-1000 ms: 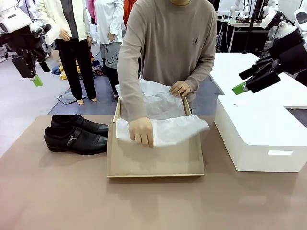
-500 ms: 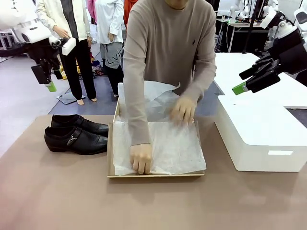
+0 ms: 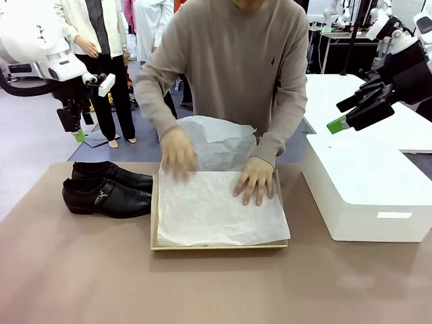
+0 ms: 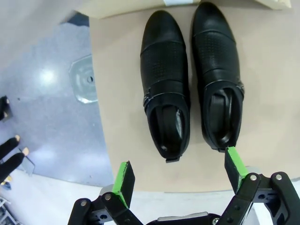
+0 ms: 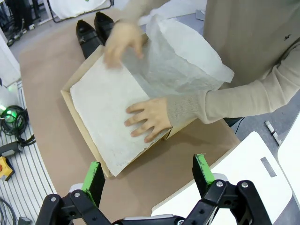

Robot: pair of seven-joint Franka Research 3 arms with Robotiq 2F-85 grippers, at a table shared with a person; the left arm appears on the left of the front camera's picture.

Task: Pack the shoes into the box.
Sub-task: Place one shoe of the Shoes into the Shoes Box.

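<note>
While the person finishes the lining: the tissue paper (image 3: pixel 216 209) that was bunched at the far end of the box (image 3: pixel 154 223) a second ago now covers its whole floor.
Person's hands: one hand (image 3: pixel 255 179) presses the sheet flat near the right wall. The other hand (image 3: pixel 179 154) is blurred in motion over the far left corner. A second sheet stands loose behind them.
Left gripper: the left gripper (image 3: pixel 77 131) has swung in from the upper left and dropped towards the shoes. Its fingers are spread wide and hold nothing.
Shoes: the shoes (image 4: pixel 166 79) lie side by side on the table (image 3: pixel 216 290), just left of the box and untouched. From the left wrist they sit straight ahead between the green pads (image 4: pixel 124 176), heels nearest the gripper.
Right gripper: the right gripper (image 3: pixel 343 113) hangs where it was, above the white box (image 3: pixel 364 196), with its fingers apart and empty.
Meaning for you: the box looks nearly ready, but both of the person's hands are inside it. You can probably line up on the shoes now, and the drop into the box should wait until the hands leave.
Watch: glossy leather may slip in the pads, so a grip across the heel opening looks safer.
</note>
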